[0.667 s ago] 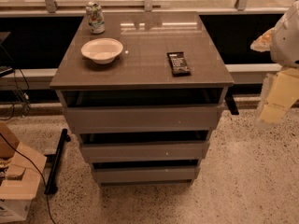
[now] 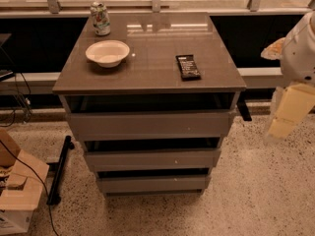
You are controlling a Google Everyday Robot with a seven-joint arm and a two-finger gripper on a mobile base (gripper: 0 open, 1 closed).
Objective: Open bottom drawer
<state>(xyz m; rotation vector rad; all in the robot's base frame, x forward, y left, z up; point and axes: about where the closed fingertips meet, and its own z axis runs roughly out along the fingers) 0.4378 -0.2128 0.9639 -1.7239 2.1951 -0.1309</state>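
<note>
Three-tiered grey cabinet [image 2: 147, 63] whose bottom drawer [image 2: 152, 184], lowest near the floor, looks rigid, handleless, best hooked under its top lip; gripper [image 2: 280, 126] hangs well apart at right, fully open

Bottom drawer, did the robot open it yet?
Not yet. Done: nothing that shows. The bottom drawer sits tucked in under the middle drawer and does not look pulled out. In hand: the end effector hangs out to the right of the cabinet, touching nothing. Left: come down to the lowest front, catch it and pull it out.
</note>
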